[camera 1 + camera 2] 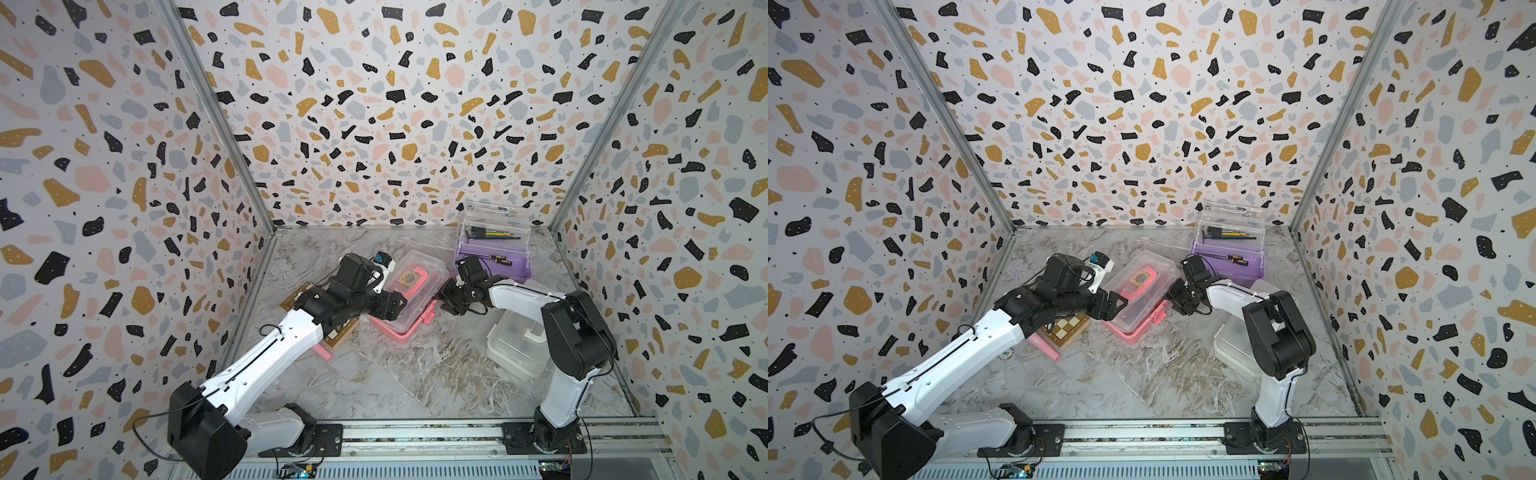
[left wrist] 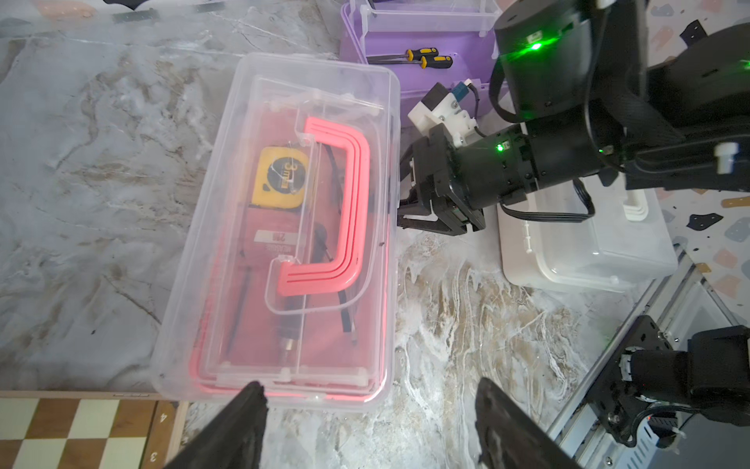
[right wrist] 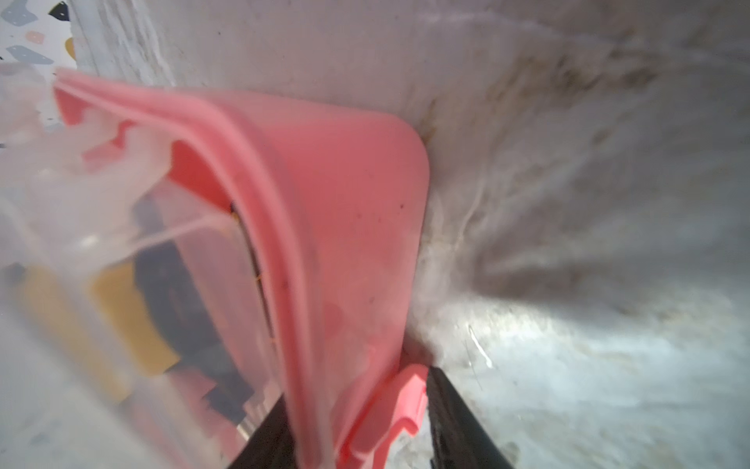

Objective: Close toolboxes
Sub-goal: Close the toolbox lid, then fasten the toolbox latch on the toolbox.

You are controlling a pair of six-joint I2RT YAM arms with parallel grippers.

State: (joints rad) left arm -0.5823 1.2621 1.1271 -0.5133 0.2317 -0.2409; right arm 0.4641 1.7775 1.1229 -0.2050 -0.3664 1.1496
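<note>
Three small rectangular plastic toolboxes on the grey marbled tabletop [image 1: 415, 374], not all at the same stage. Mid-table: pink-based toolbox [image 1: 409, 291], clear hinged lid [image 2: 284, 243] lowered over the base but not yet seated on the rim, pink U-shaped handle [image 2: 349, 211] folded on top, yellow tape measure [image 2: 282, 178] visible through the plastic. By the back wall: purple-based toolbox [image 1: 498, 266], clear lid [image 1: 494, 226] standing upright, yellow-and-black screwdrivers [image 2: 426, 59] exposed, so plainly unclosed. Close to the right arm: white-based toolbox [image 1: 515, 345], lid down.

Left gripper [image 2: 369, 430]: jaws wide apart, empty, poised just beside one short end of the pink box, near the wooden chequered chessboard box [image 1: 1065, 330]. Probably placed there to stop the box sliding rather than to grasp anything.

Right gripper [image 1: 448, 306]: low against the long side facing the right arm, fingers either side of the small pink latch [image 3: 385, 410], presumably set there to press it up over the lid rim. Wrist view blurred and very close, so impossible to say whether clamped on the latch or merely straddling it. Latch seemingly jutting outward, so likely not snapped home.

Judged progress: pink lid nearly down, still ajar, not yet fastened. Purple box the harder job ahead, with the upright lid to be tipped forward over loose tools.
</note>
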